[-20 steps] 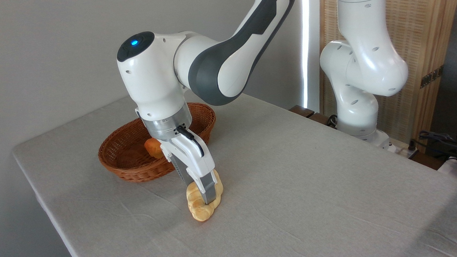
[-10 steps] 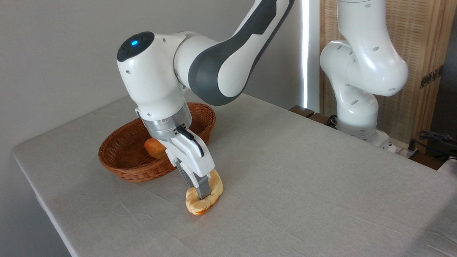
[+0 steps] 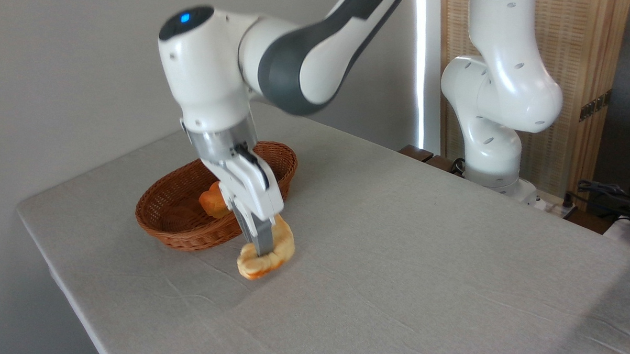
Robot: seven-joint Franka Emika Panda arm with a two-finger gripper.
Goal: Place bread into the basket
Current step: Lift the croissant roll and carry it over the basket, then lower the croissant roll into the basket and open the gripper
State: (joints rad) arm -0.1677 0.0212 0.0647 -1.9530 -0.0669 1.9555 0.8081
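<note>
Gripping the bread, the gripper hangs beside the basket; no writing legible

Single Panda arm reaches in from the upper right, its grey-and-white forearm sloping down leftward to the wrist housing, where a blue indicator light glows on top; below the wrist, the flange and white hand point downward, tilted slightly toward the right; gripper has its two fingers closed against the bread, gripping it across its width; base column stands upright beyond the tabletop's far right edge.
</note>
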